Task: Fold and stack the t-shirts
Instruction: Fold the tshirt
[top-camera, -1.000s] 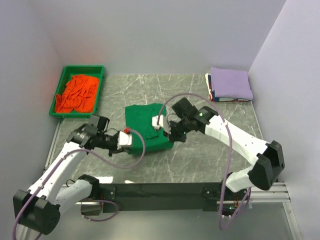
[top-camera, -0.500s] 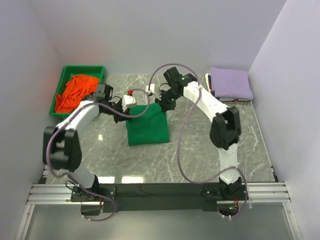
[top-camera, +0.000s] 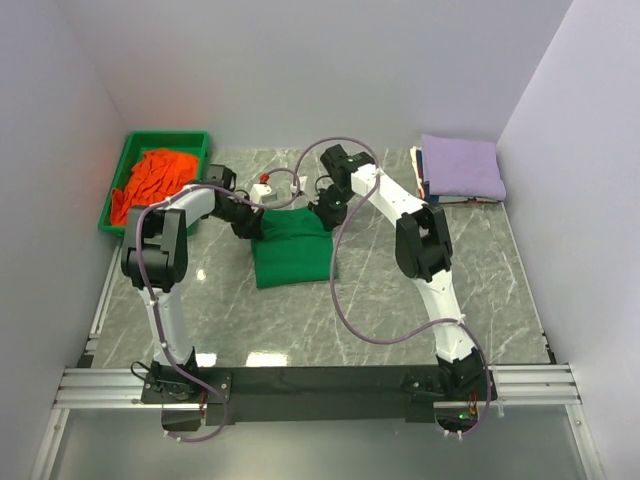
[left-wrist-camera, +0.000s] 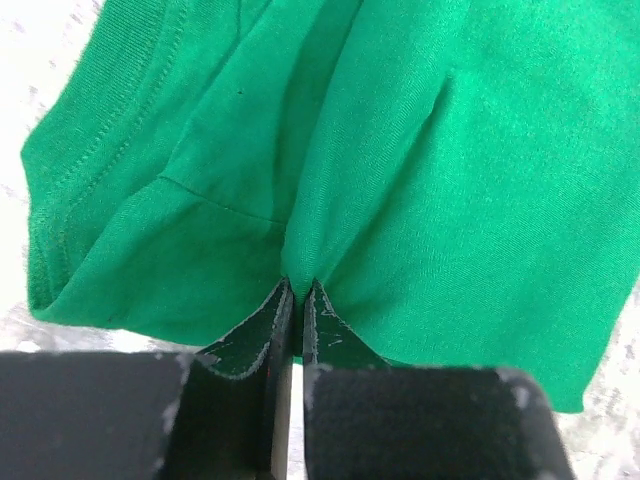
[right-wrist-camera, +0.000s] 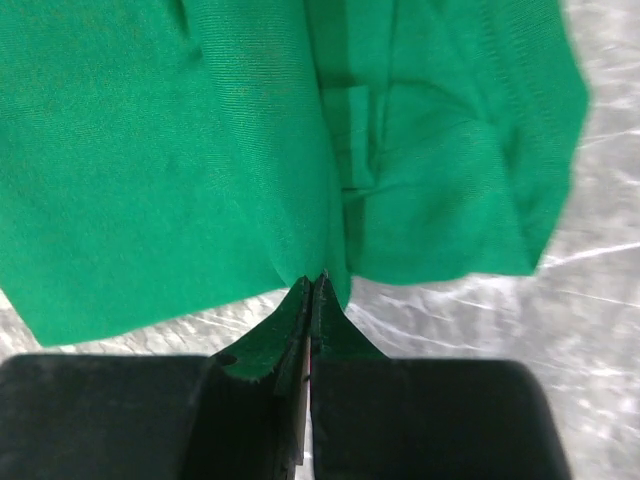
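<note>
The green t-shirt (top-camera: 292, 258) lies as a compact rectangle on the desk (top-camera: 400, 290), right of the green tray (top-camera: 165, 134) and nearer the arms' bases. A second ago it was still mid-fold, with both arms holding up its near edge. They have since carried that edge over and down to the far side, halving the cloth.

The left gripper (top-camera: 252, 225) is clenched on a pinch of the fabric at the corner towards the tray. The right gripper (top-camera: 322, 212) is clamped just as tightly on the corner away from it.

This fold looks complete, pending release. An orange tee (top-camera: 152, 185) waits crumpled inside the tray, and the lavender-topped stack (top-camera: 460, 165) sits far right of the tray, where the green one likely goes next.
</note>
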